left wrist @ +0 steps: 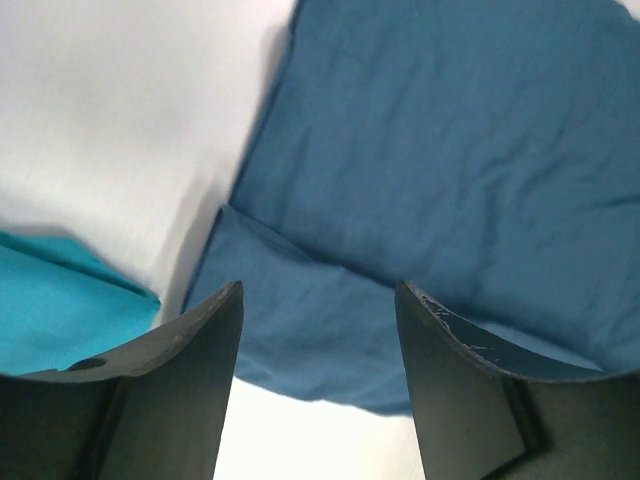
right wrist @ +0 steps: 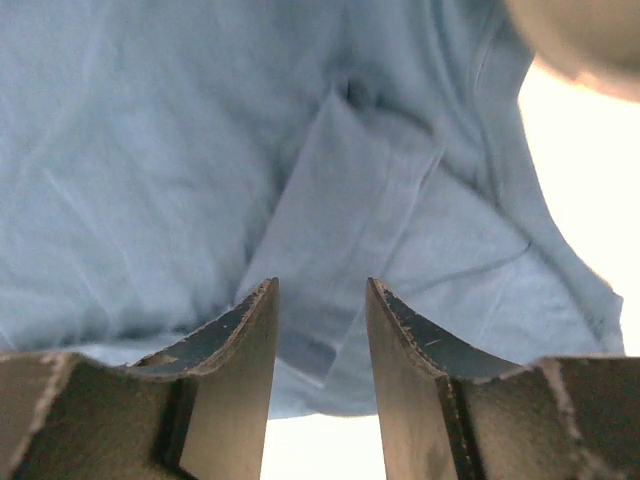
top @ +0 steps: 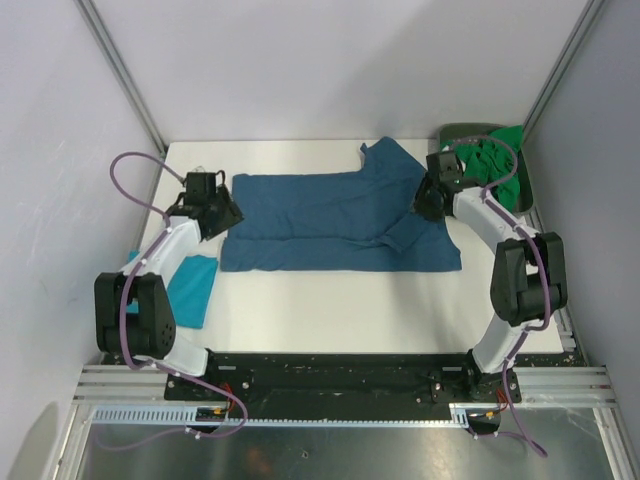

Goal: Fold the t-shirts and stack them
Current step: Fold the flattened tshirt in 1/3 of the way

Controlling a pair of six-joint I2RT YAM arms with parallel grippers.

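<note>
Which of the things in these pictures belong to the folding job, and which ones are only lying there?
Belong to the job:
dark blue t-shirt, spread in the middle
turquoise t-shirt, at the left edge
green t-shirts, bunched at the far right

Only there:
dark tray, under the green t-shirts
white table

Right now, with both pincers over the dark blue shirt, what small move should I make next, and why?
Probably lower the right pincer to the folded sleeve lying on top of the dark blue shirt and close on it. Both pincers stand open, holding nothing, the left pincer at the shirt's other end, and that sleeve lies askew across the shirt.
</note>
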